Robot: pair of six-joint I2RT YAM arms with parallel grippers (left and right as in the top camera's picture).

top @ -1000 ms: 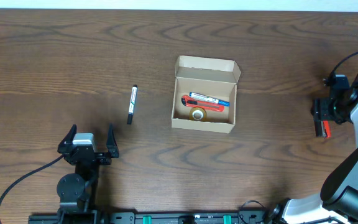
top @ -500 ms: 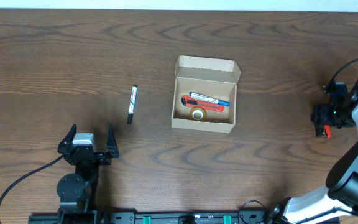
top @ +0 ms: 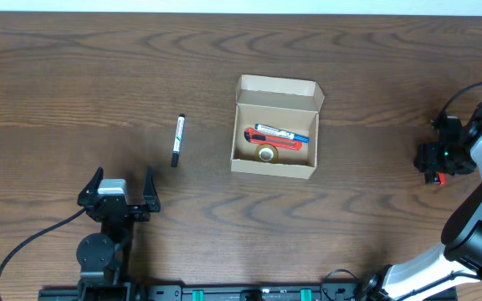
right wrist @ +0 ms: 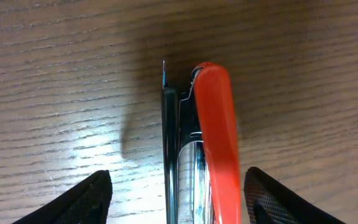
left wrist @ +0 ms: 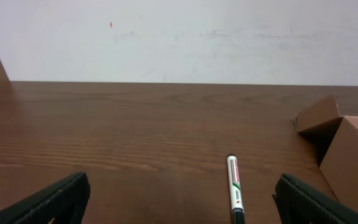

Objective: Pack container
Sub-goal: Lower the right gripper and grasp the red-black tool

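The tan cardboard container [top: 274,165] stands open at mid table, flap lid [top: 278,89] raised at the back. Inside lie a red cutter [top: 274,142], a blue-and-white pen [top: 284,133] and a small tape roll [top: 266,154]. A white-and-black pen [top: 176,140] lies left of it and shows ahead of my open, empty left gripper [top: 115,194] in the left wrist view [left wrist: 235,190]. My right gripper [top: 432,159] is at the far right, open, straddling a red-and-black stapler [right wrist: 207,137] on the table; the fingers [right wrist: 79,199] stand clear of it on both sides.
The container's corner [left wrist: 353,162] and side flap [left wrist: 319,115] show at the right of the left wrist view. The table's far edge meets a white wall [left wrist: 179,37]. The right arm's cable [top: 463,88] loops near the right edge.
My right gripper has come down over the red-and-black stapler, hiding most of it from overhead. The left arm and the container have not moved.
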